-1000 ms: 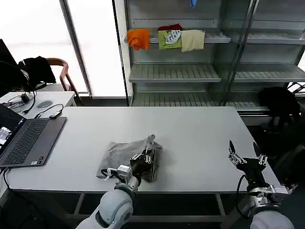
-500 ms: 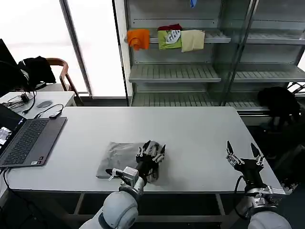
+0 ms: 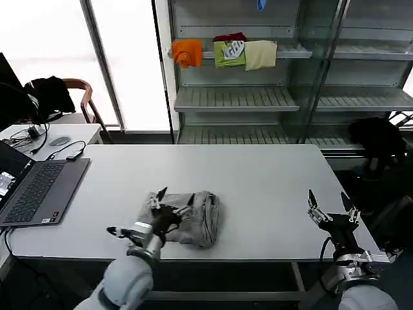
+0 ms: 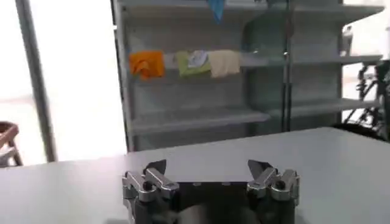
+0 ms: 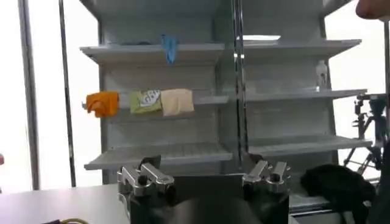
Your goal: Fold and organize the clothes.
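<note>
A folding step is judged just finished, since the grey shirt (image 3: 187,217) is seen folded into a rectangle near the table (image 3: 271,181) front edge, the left gripper (image 3: 169,201) held wide open over it and the right gripper (image 3: 330,203) wide open well apart, so a fresh grasp of a shirt edge is called for next.

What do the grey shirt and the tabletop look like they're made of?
The shirt looks like soft knit cotton, matte light grey: it slumps in loose rounded folds with no sheen. The table looks like a smooth laminate or painted board, pale grey and flat, with a faint even gloss; which of the two is unclear. The left gripper is open over the shirt.
</note>
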`<state>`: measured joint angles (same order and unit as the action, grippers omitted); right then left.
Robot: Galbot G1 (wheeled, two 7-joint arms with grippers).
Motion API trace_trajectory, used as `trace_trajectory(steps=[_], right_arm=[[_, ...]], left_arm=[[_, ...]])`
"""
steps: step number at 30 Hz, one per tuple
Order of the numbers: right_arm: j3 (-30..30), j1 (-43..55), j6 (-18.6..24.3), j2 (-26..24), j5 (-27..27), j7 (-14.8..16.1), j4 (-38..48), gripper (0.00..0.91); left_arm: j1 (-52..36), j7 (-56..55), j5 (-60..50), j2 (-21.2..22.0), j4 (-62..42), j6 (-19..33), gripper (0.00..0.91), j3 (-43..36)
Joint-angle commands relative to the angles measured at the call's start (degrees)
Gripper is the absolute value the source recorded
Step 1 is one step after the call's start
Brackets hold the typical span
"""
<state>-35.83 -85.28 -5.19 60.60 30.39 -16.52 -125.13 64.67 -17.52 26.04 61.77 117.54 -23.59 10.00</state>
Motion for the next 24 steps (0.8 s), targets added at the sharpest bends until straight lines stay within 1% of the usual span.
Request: trace_trajectory(steps=[1, 6, 10, 19, 24], right_arm=[[0.2, 0.3, 0.1, -0.1, 0.0, 0.1, 0.2, 0.907], [0.3, 0.5, -0.3, 0.0, -0.2, -0.1, -0.1, 0.907], [0.0, 0.0, -0.3, -0.2, -0.1, -0.1, -0.3, 0.907], [1.0, 0.5, -0.2, 0.3, -0.6, 0.0, 0.2, 0.907], [1.0, 0.5, -0.3, 0.2, -0.6, 0.0, 0.1, 0.907]], left_arm=[[10.6, 3.7, 12.1, -6.6, -3.6, -2.4, 0.907, 17.8], [8.6, 3.7, 14.2, -3.4, -5.3, -4.7, 0.907, 16.0], [5.8, 3.8, 16.0, -2.2, -6.8, -5.4, 0.907, 15.3], [2.0, 6.9, 19.0, 0.5, -10.3, -3.2, 0.907, 14.4], [2.1, 8.6, 19.2, 0.7, -12.1, -2.6, 0.907, 14.0]])
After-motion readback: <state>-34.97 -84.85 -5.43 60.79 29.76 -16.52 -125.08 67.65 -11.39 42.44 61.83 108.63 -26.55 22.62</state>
